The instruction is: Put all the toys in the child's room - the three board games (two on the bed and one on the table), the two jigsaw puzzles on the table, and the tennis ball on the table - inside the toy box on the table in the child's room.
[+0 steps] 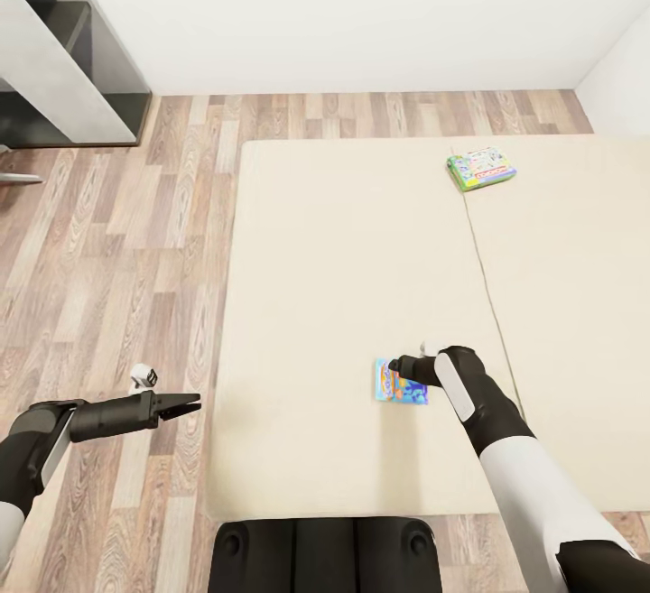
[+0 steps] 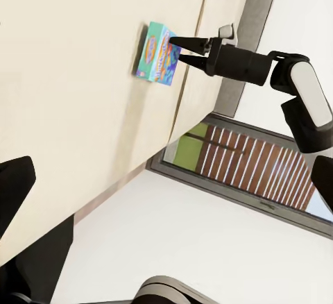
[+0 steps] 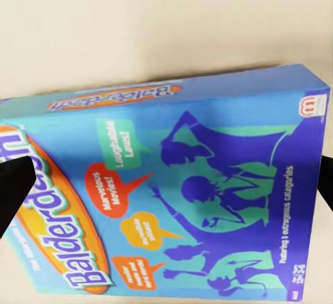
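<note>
The right gripper [image 1: 403,365] sits low over the bed [image 1: 325,241], over the far part of a blue game box [image 1: 400,384] that lies flat on the mattress. In the left wrist view its two dark fingers [image 2: 189,43] are spread, one at each side of the box [image 2: 158,53] edge, tips at or just touching it. The right wrist view shows the box [image 3: 173,193] lid close up, printed "Balderdash", with a dark fingertip at either margin, so the jaws stand wide, about as far apart as the box is broad. Whether the pads press the box I cannot tell; the box rests on the bed and is not lifted.

The left gripper [image 1: 185,406] hangs over the wooden floor [image 1: 135,250], well apart from the bed's edge and to the left of the right gripper. Its fingers stand wide apart, open, with nothing between them.

A second game, green [image 1: 481,167], lies flat on the bed well beyond the right gripper, near the seam between the two mattress halves. A grey shelf [image 1: 63,51] stands by the wall, far beyond the left gripper.
</note>
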{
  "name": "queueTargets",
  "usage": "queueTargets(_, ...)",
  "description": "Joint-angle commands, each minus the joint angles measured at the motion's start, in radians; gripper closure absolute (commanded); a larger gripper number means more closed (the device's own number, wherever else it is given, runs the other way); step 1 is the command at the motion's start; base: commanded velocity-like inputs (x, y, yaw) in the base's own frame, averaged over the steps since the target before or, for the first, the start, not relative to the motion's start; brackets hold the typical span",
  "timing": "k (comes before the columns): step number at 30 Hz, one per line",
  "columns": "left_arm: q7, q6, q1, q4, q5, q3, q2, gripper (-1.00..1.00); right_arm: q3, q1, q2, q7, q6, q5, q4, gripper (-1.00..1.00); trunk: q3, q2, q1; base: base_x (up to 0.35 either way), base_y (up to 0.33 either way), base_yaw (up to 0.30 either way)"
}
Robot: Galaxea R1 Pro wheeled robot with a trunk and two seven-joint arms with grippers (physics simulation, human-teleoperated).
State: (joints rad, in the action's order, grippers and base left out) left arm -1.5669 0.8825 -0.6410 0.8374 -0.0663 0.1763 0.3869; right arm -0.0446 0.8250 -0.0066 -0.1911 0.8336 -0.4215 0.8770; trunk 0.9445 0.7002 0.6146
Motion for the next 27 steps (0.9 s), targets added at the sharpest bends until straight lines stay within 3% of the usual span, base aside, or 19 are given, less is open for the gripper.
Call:
queueTargets(1, -0.004, 0.011, 0.0, 0.0, 0.0, 0.0, 0.0, -1.0, -0.003, 0.0, -0.001, -0.01, 0.002, -0.011, 0.001, -1.0, 0.001, 0.001, 0.0, 0.0, 0.016, 0.0)
queueTargets(15, -0.004, 0.01, 0.0, 0.0, 0.0, 0.0, 0.001, -1.0, -0.003, 0.0, 0.019, -0.01, 0.002, -0.01, 0.0, -1.0, 0.001, 0.001, 0.0, 0.0, 0.018, 0.0)
queueTargets(27, -0.004, 0.01, 0.0, 0.0, 0.001, 0.0, 0.001, -1.0, -0.003, 0.0, 0.02, -0.01, 0.002, -0.01, -0.001, -1.0, 0.001, 0.001, 0.0, 0.0, 0.034, 0.0)
